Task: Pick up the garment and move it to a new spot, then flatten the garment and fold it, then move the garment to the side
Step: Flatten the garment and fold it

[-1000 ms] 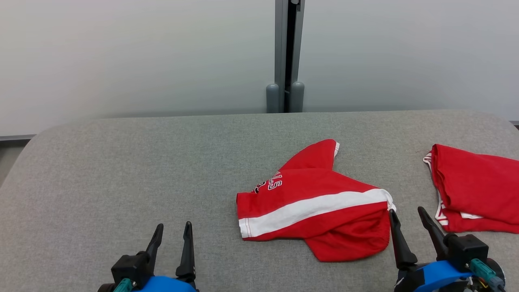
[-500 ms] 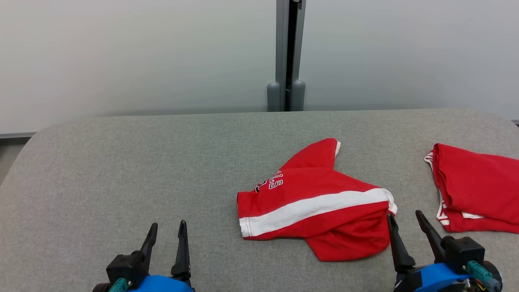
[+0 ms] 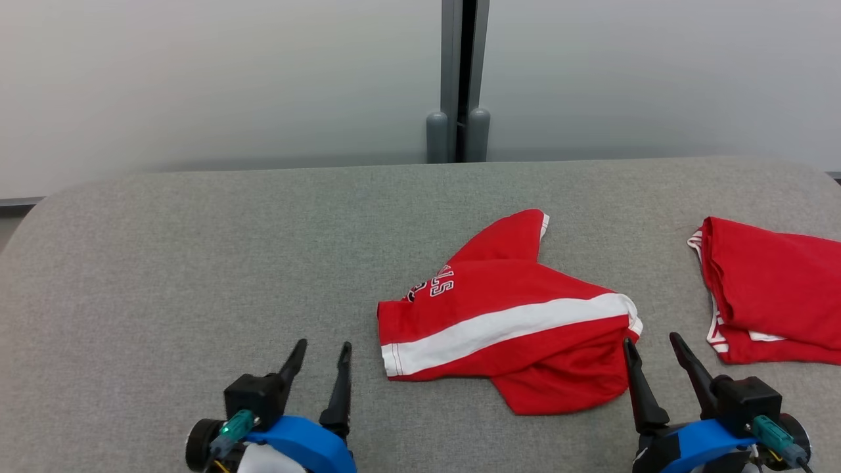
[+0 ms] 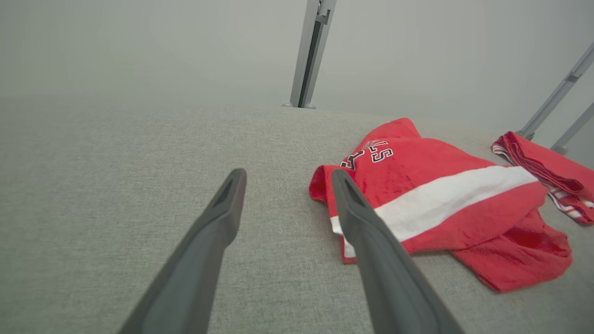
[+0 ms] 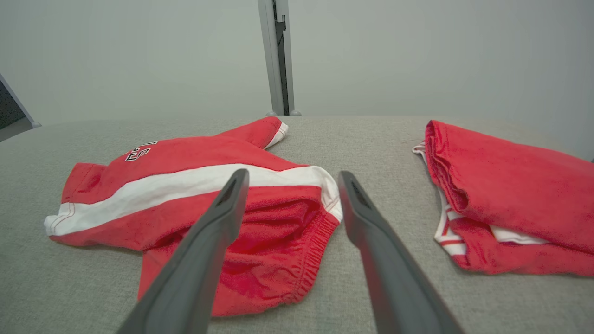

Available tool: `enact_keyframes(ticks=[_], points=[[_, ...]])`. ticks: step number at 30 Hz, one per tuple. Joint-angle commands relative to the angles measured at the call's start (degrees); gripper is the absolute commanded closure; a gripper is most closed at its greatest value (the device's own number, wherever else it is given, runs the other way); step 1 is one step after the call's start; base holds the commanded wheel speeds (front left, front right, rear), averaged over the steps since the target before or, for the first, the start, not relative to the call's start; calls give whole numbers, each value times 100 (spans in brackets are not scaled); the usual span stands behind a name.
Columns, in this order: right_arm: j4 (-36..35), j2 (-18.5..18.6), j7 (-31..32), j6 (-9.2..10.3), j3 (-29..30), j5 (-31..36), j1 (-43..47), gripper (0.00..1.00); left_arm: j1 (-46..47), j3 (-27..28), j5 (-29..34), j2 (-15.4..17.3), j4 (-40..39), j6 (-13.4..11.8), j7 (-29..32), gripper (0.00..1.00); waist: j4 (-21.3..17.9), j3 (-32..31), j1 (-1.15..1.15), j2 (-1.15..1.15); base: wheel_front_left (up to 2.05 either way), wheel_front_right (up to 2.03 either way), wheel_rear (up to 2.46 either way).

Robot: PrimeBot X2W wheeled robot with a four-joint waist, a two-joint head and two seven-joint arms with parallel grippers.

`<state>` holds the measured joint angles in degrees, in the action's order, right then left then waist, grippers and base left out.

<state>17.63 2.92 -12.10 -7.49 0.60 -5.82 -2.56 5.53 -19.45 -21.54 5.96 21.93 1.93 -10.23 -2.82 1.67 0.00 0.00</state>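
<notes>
Garment [image 3: 506, 322] lies crumpled on the grey table [image 3: 197, 263], stripe running left to right. Right gripper [image 3: 650, 339], spread and empty, is at its right end. Left gripper [image 3: 323, 344], also spread, stands slightly farther off.

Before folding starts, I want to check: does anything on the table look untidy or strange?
The middle red garment lies crumpled and askew: one part sticks out at the far side, its white stripe slants, the near part is bunched. The red garment at the right is folded, with striped trim poking out. Nothing looks damaged.
</notes>
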Motion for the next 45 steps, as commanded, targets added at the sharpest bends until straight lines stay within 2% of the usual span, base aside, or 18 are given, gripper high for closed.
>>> enact_keyframes(ticks=[1,5,11,17,26,27,28,29,30,31,32,37,40,45], points=[[-32,-2,15,-1,-9,24,-102,0,154,-131,50,-29,91,80,192,0,-28,57,0,0,0,0,0],[-8,-2,11,-1,-125,23,-182,0,466,-420,-52,-125,454,225,738,0,-183,201,0,0,0,0,0],[30,1,-1,-1,-222,3,-271,0,713,-456,-401,-223,977,225,1182,0,-498,379,0,0,0,0,0],[67,0,-55,-1,-175,29,-297,0,835,-418,-694,-265,1159,259,1160,0,-705,479,0,0,0,0,0],[115,0,-119,-1,-163,-2,-310,0,826,-348,-1146,-293,967,357,993,2,-757,504,0,0,0,0,0],[128,0,-112,-1,-184,-17,-328,0,825,-391,-1169,-296,988,354,1056,38,-760,511,0,0,0,0,0],[128,0,-112,-1,-184,-17,-328,0,825,-391,-1169,-296,988,354,1056,38,-760,511,0,0,0,0,0],[138,0,-123,-1,-210,-31,-345,0,859,-413,-1163,-286,1057,323,1092,62,-769,523,0,0,0,0,0],[141,0,-130,-1,-221,-32,-351,0,880,-390,-1213,-283,1101,318,1092,76,-774,532,0,0,0,0,0],[141,0,-130,-1,-221,-32,-351,0,880,-390,-1213,-283,1101,318,1092,76,-774,532,0,0,0,0,0],[156,0,-143,-1,-220,-34,-365,0,962,-410,-1160,-281,1197,290,1007,100,-779,547,0,0,0,0,0],[243,1,-96,-1,-68,10,-478,0,1042,-370,-1170,-278,1302,265,747,100,-749,570,0,0,0,0,0],[378,2,32,-1,225,162,-655,0,1106,-362,-1119,-251,1314,232,578,100,-685,578,0,0,0,0,0],[860,-1,425,-1,629,364,-1276,0,1168,-402,-1053,-195,1191,237,414,100,-566,629,0,0,0,0,0]])
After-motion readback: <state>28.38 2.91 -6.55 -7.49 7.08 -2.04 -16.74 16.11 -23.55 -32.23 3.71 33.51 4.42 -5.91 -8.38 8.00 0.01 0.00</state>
